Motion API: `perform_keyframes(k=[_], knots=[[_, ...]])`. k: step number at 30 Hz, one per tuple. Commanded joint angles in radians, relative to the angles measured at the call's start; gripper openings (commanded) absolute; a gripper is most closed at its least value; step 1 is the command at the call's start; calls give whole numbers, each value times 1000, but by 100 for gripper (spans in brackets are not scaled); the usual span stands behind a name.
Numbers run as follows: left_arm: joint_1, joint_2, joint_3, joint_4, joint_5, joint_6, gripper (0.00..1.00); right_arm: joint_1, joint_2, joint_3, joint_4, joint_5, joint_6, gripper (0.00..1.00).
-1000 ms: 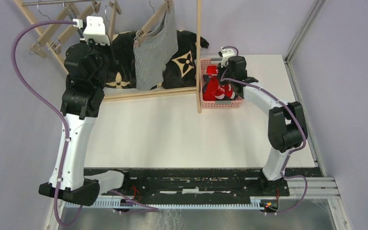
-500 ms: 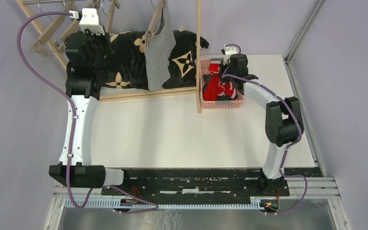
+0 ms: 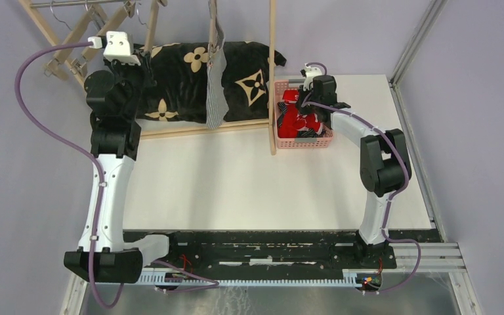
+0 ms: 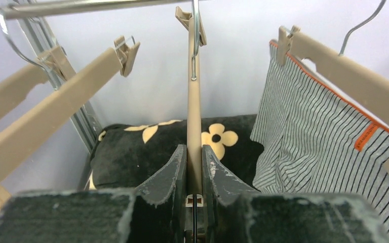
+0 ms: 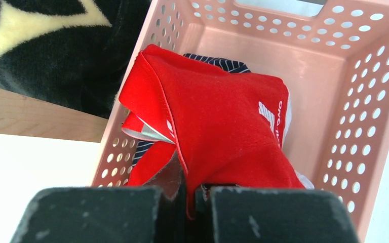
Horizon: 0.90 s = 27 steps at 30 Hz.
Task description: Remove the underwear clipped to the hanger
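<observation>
The left pincer point(image 4: 194, 154) clamps a wooden hanger point(image 4: 194, 101) beside grey striped boxers point(image 4: 309, 136). The right pincer point(image 5: 189, 190) clenches red boxers point(image 5: 223, 116) in a pink basket point(image 5: 380, 86).

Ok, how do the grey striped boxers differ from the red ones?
The grey boxers hang clipped to a hanger; the red boxers lie crumpled in the pink basket. The grey boxers carry fine dark stripes; the red boxers are plain with white lettering. The right gripper pinches the red boxers, not the grey boxers. Both are cloth shorts.
</observation>
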Motion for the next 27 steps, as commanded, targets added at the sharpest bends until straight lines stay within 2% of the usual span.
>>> perform_keyframes(k=[1,10,11,13,18,19,21,22,25,27], knots=[[5,-61,-15,148,-8,-30,3,-3,-1,47,47,-23,17,1],[23,22,63,148,-37,-23,3,-6,31,55,38,18,11,2],[29,34,75,145,-33,-28,3,-7,35,56,36,20,12,10],[40,56,95,143,-24,-40,3,-8,36,47,39,23,19,42],[73,84,113,160,-13,-58,3,-8,12,3,74,28,28,56],[83,91,118,160,-2,-68,3,-8,7,-4,72,34,28,64],[105,101,122,162,16,-82,3,-8,-14,-30,84,45,27,70],[111,105,124,163,21,-89,3,-8,-29,-53,97,51,27,80],[130,128,133,155,26,-105,3,-8,-85,-108,132,65,32,99],[144,147,140,154,38,-117,3,-8,-113,-128,134,66,31,100]])
